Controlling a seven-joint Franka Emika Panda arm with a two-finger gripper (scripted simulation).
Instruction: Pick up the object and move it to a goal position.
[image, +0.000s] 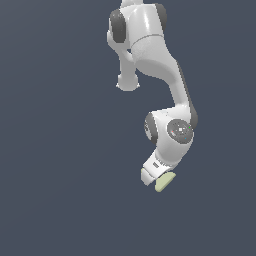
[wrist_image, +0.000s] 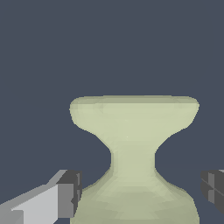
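Claw (wrist_image: 140, 192): spread, one dark-padded finger (wrist_image: 70, 192) on each side of the object (wrist_image: 131, 131), neither pad seen pressing the pale surface; a gap of dark floor shows between the far pad and the flared base. Object: pale yellow-green solid, bow-tie form, broad flared ends and narrow waist, lying directly under the wrist and between the fingers in the wrist view; in the exterior view (image: 164, 182) only a small pale corner shows, just below the hand (image: 157, 167) of the arm (image: 165, 90), toward the exterior view's right. Contact of object with floor: cannot tell from either view, though nothing suggests a lift. Goal position: no marker visible in either view, so location unknown. Progress, as judgement: approach and alignment appear done, fingers straddling the piece near one flared end rather than at the waist; closing, lifting and carrying all remain. Status: early, pre-grasp. Likely requirement next: closure onto the body without pushing it aside.
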